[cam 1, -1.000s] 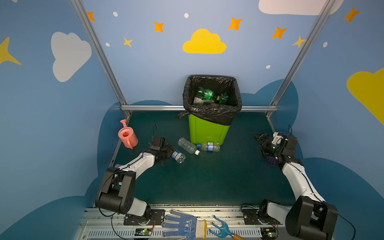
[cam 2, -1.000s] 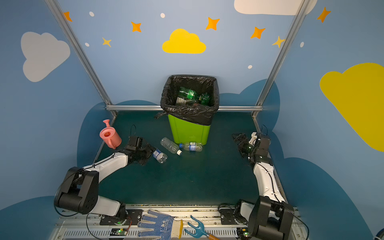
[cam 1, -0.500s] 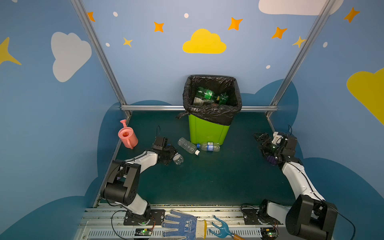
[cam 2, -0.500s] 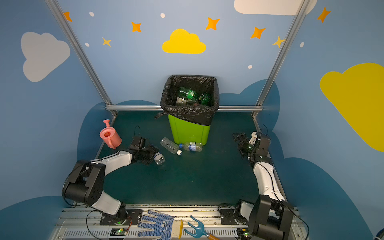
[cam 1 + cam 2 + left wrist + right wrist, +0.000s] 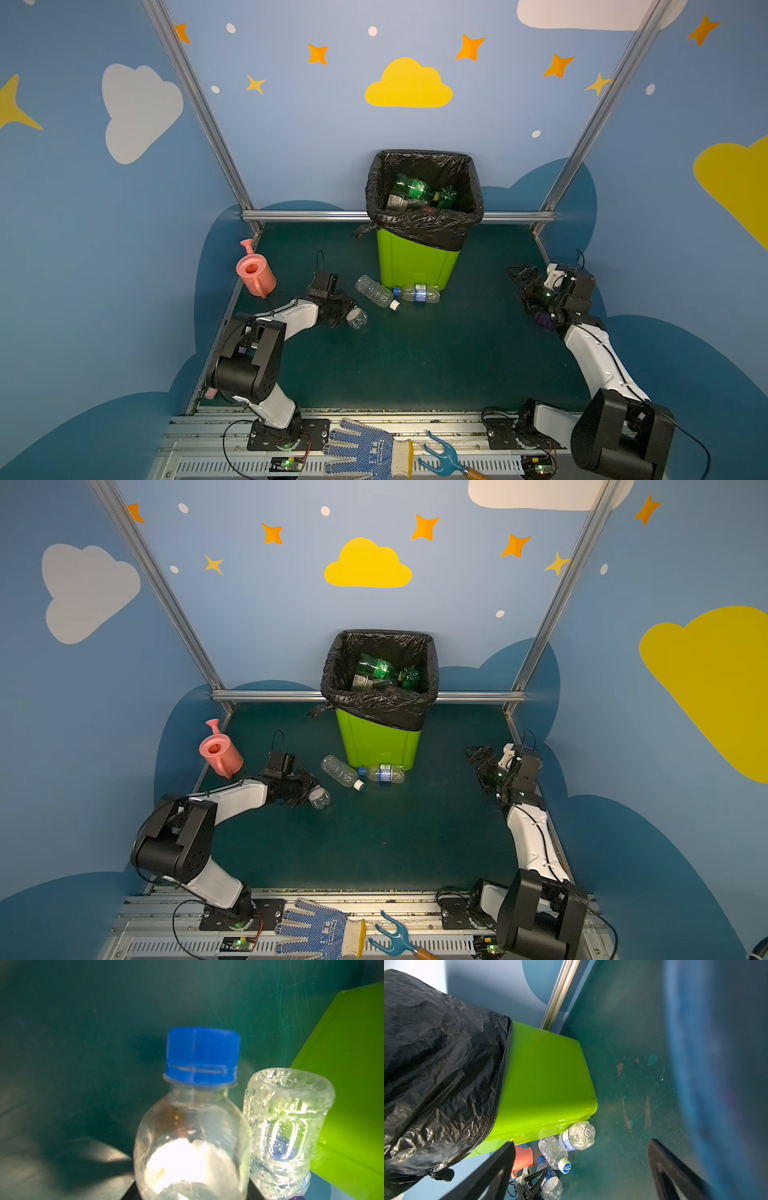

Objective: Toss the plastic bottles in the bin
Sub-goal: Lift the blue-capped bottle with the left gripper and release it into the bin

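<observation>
Tall lime-green bin [image 5: 417, 266], lined with a crinkled black bag [image 5: 424, 226], holds green and clear bottles [image 5: 410, 189]. Two clear bottles [image 5: 374, 291] lie at its base. Left gripper [image 5: 347, 312] clamps a blue-capped clear bottle [image 5: 357, 319] nearby; right gripper [image 5: 524, 286] gapes, empty.

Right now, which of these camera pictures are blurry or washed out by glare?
Left wrist view: the blue-capped bottle looks soft, with blown-out white glare on its body. Right wrist view: the bin is crisp, a blue thing close to the lens smeared. Both top views: sharp and evenly lit.
</observation>
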{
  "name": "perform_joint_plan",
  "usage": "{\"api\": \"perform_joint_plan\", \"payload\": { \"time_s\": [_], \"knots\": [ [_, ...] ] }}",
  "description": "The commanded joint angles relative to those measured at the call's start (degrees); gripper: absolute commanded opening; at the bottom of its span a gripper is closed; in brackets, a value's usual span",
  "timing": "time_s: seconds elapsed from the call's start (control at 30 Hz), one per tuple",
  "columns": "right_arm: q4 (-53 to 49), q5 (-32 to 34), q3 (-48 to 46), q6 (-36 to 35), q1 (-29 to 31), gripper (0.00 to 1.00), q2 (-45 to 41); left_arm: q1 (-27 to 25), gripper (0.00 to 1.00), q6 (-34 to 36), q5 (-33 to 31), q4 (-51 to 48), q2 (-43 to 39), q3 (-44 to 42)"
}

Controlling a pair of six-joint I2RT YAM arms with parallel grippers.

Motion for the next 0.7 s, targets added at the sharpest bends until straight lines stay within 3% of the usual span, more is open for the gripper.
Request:
{"api": "perform_joint_plan", "payload": {
  "time_s": [0.0, 0.2, 0.43, 0.53, 0.67],
  "knots": [
    [-6.3, 1.0, -2.3, 1.7, -0.5, 0.98, 1.8, 0.0, 0.50, 1.4, -1.3, -0.6, -1.6, 0.7],
    [-6.3, 0.7, -1.8, 1.6, -0.7, 0.98, 1.9, 2.1, 0.48, 6.5, -5.6, -6.3, -10.0, 7.3],
    [-6.7, 0.1, -0.9, 1.2, -2.2, 0.98, 1.6, 8.1, 0.49, 17.3, -12.2, -6.2, -21.2, 27.2],
    [-6.9, 0.0, -1.1, 1.2, -2.8, 0.98, 0.9, 8.1, 0.50, 20.1, -12.8, -2.4, -21.1, 36.9],
    [-7.2, -0.5, -1.5, 1.2, -3.5, 0.98, -0.3, 6.6, 0.50, 19.3, -7.2, 4.4, -15.4, 47.4]
  ]
}}
